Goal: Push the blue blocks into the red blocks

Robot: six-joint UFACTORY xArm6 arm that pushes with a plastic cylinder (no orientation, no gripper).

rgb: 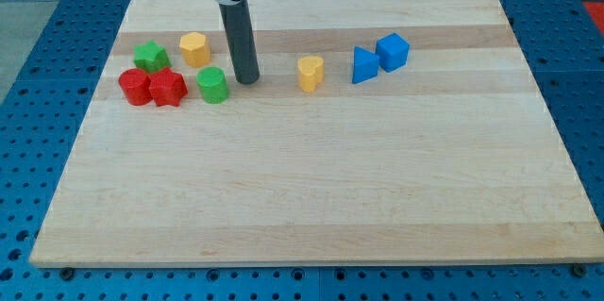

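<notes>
Dark rod: my tip (247, 81) stood on the surface, no gripper to open or close.
Green cylinder (212, 85): just beside my tip, on the view's left.
Yellow heart (310, 72): to the view's right of my tip.
Blue triangle (364, 65): touching the blue cube (393, 52), further right.
Red cylinder (135, 86): touching the red star (168, 87), far left.
Green star (150, 57): above the reds.
Yellow hexagon (195, 49): beside it.
Wooden surface (311, 188): carried all blocks.
</notes>
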